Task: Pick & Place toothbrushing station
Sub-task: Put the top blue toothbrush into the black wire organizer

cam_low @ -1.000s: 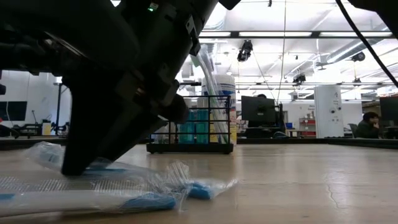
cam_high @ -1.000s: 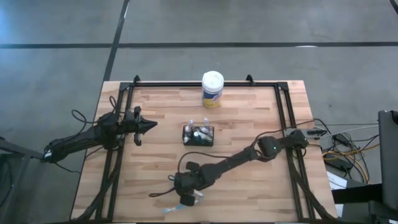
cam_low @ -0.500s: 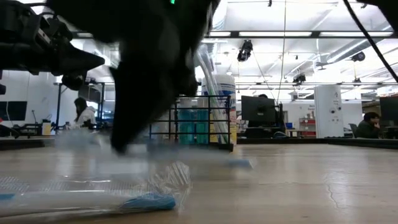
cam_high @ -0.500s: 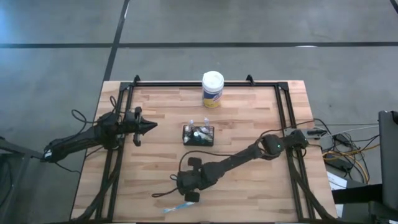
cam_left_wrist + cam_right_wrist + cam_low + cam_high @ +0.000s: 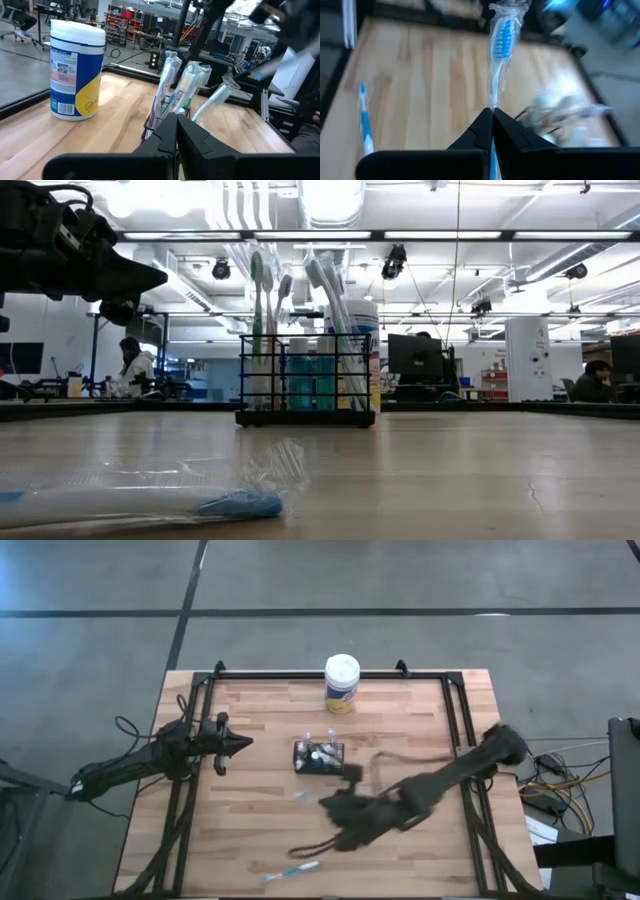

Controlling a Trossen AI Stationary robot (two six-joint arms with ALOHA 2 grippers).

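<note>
Lifted off the counter's [image 5: 250, 830] near edge, right pincer [image 5: 492, 112] clamps a wrapped toothbrush [image 5: 503, 35], carrying toward the toothbrushing station [image 5: 318, 757]; left pincer [image 5: 243, 742] waits shut.

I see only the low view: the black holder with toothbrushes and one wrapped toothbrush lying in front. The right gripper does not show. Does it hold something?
Observer: Yes. Its wrist view shows the right gripper shut on a wrapped toothbrush with blue bristles.
Operator: Where is it over the table?
Observer: In the high view it is blurred, in front of the toothbrushing station and a little to its right.
Operator: And the left gripper?
Observer: The left gripper is shut, left of the station, pointing at it but apart from it.
</note>
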